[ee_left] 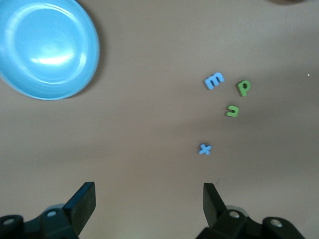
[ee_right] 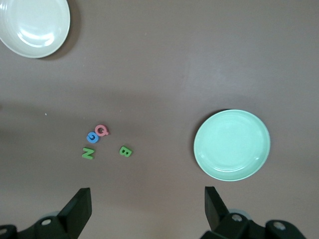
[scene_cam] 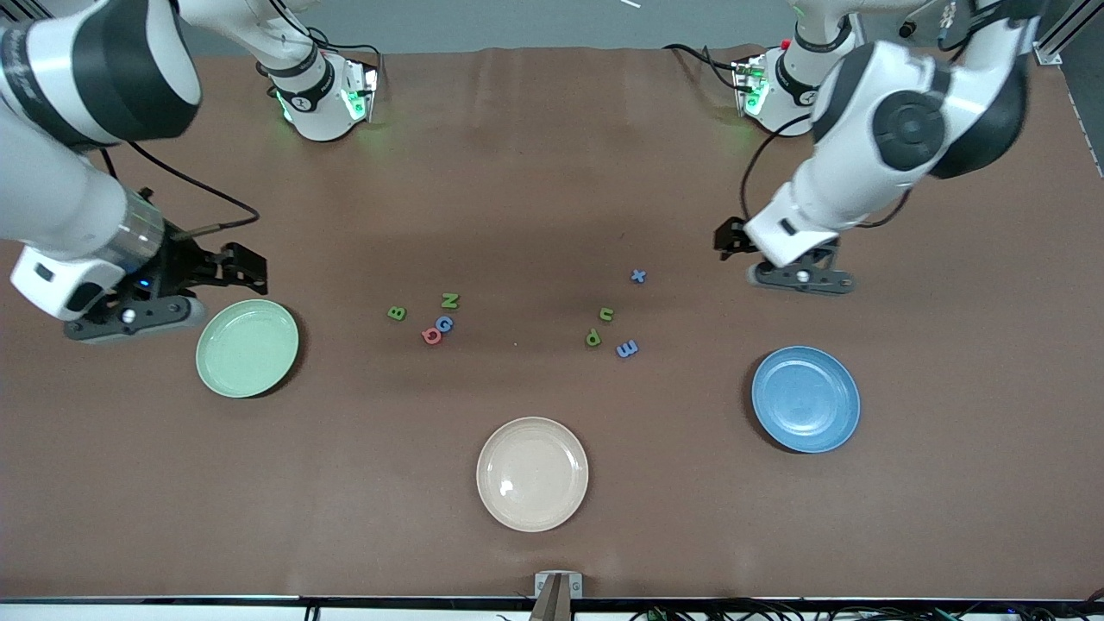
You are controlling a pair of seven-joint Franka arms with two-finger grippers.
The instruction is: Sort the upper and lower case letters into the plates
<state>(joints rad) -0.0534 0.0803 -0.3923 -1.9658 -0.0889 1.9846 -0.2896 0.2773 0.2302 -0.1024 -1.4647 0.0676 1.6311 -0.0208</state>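
all three plates [scene_cam: 247, 348] [scene_cam: 806, 399] bare, eight letters [scene_cam: 435, 319] seemingly on table [scene_cam: 552, 172].

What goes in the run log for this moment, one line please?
left end effector: open, above bare table | right end effector: open, beside green plate | blue plate: empty | green plate: empty | letters: all on table

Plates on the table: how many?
3. Green plate toward the right arm's end; blue plate toward the left arm's end; beige plate between them, nearest the front camera. None appears hidden.
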